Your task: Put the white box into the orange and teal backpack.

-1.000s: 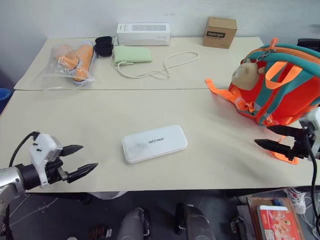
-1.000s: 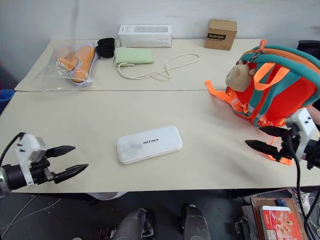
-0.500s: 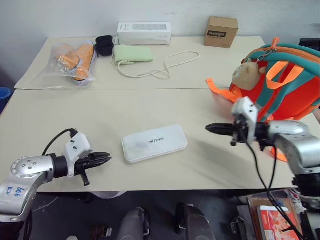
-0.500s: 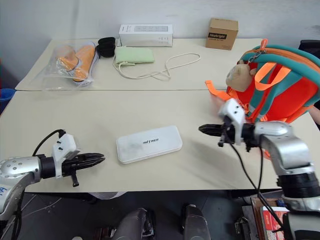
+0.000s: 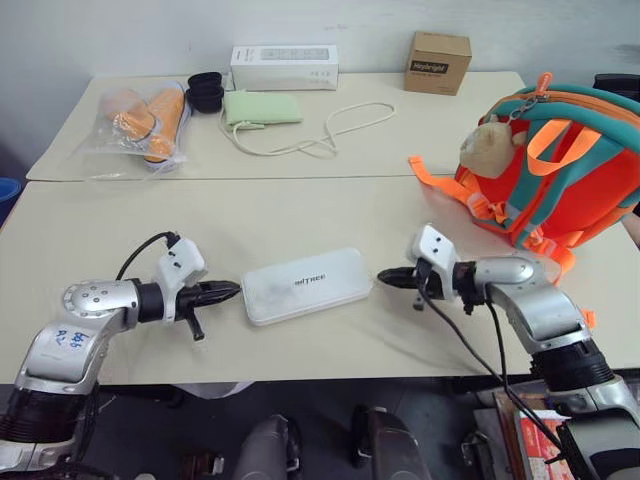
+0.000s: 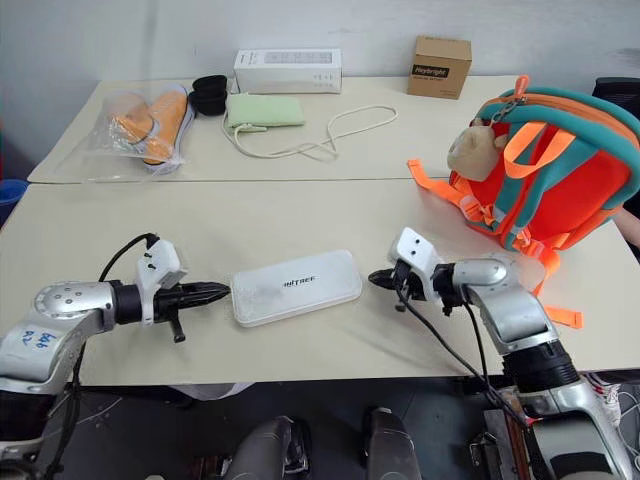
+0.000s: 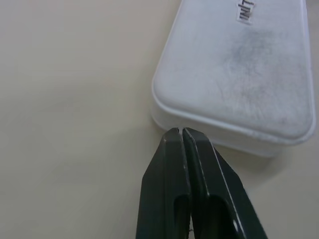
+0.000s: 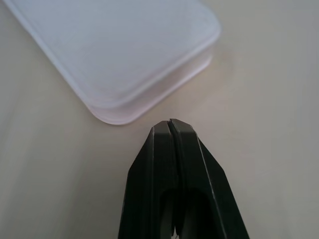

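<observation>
The tabletop (image 5: 300, 210) carries everything, with a seam running across it between the near and far sheets. At its right edge stands the orange and teal backpack (image 5: 575, 170), upright, a beige plush toy (image 5: 485, 148) hanging at its front and an orange strap (image 5: 440, 180) trailing onto the surface. Whether its top is unzipped cannot be told from here. Along the far side lie a long white carton (image 5: 284, 67), a small brown cardboard box (image 5: 439, 62), a green pouch (image 5: 262, 107) with a looping white cord (image 5: 330, 135), black cups (image 5: 207, 90) and a clear bag of orange items (image 5: 140, 120).

The white box (image 5: 307, 286) lies flat near the front middle of the tabletop, well apart from the backpack, lettering up.

A second ago both arms were out at the sides with pincers spread; they have since swung inward and clenched. The left pincer (image 5: 228, 291) is now shut on nothing, its tips right at the box's left end, touching or just short of it in the left wrist view. The right pincer (image 5: 388, 277), likewise clenched and empty, points at the box's right end with a small gap.

This looks like a two-sided squeeze being set up: closed tips pressing from both ends to lift the box, which is not yet off the surface.
</observation>
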You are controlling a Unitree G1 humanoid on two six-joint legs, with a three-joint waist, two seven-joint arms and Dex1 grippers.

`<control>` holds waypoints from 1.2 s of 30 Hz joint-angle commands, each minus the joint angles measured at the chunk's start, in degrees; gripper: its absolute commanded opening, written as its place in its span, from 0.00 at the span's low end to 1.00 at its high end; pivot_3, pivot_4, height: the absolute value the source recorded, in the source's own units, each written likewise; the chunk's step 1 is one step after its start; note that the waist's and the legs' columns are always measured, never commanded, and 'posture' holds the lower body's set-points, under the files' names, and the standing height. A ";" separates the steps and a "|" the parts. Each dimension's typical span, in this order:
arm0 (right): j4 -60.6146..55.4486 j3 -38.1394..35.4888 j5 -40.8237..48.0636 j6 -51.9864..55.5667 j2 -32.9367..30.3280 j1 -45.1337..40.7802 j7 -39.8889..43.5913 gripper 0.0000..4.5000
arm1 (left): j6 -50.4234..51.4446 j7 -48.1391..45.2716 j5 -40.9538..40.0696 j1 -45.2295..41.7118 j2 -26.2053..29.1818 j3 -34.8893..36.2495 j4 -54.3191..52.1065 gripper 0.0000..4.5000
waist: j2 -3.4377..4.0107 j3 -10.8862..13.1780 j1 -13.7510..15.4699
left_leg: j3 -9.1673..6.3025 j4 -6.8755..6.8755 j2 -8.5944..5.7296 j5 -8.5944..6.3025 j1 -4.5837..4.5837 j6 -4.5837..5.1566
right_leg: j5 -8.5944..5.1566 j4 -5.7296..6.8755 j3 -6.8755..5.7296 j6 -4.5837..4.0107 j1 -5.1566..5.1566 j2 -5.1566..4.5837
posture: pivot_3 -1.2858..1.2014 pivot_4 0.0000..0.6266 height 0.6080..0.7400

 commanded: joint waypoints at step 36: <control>-10.48 -1.66 0.29 1.37 -2.99 8.11 0.34 0.00 | 46.08 -13.46 -13.27 -25.97 -1.60 -4.78 29.92 0.99 | -0.30 -0.07 -0.01 | 0.20 0.16 0.16 0.16 0.04 -0.10 | -0.02 0.18 0.39 0.03 -0.09 0.77 | 0.52 0.24 1.00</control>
